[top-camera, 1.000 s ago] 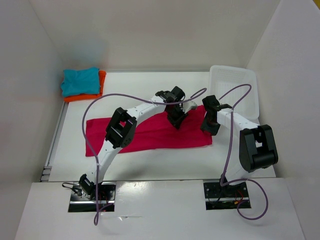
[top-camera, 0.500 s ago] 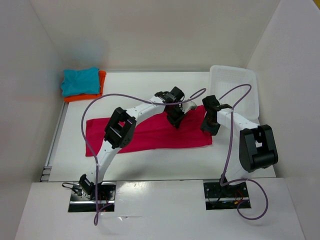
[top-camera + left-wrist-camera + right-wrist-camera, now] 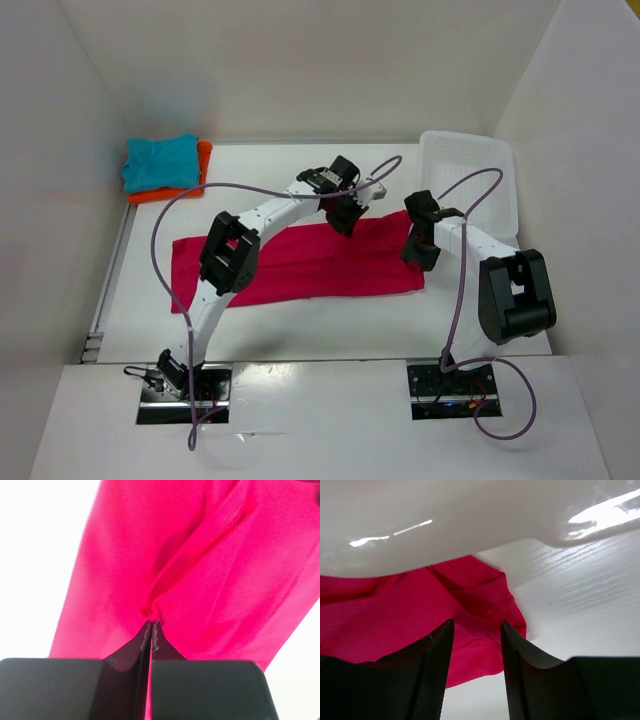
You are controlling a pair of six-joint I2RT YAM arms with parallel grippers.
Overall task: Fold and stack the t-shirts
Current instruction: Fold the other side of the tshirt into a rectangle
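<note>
Pinches pink-red t-shirt point(image 3: 300, 265) inside 12 o'clock edge, left gripper point(image 3: 151, 630) closed, contact hidden overhead; holds right gripper point(image 3: 476, 645) part-open at 3 o'clock hem.

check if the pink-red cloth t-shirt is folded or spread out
Partly folded: the pink-red cloth t-shirt lies as a long band, far wider than the folded teal cloth t-shirt; the left gripper pinches it inside its far edge.

White table point(image 3: 300, 322), pink-red t-shirt point(image 3: 300, 265) partly folded mid-table; orange t-shirt point(image 3: 204, 165) far left, white basket point(image 3: 470, 170) far right
</note>
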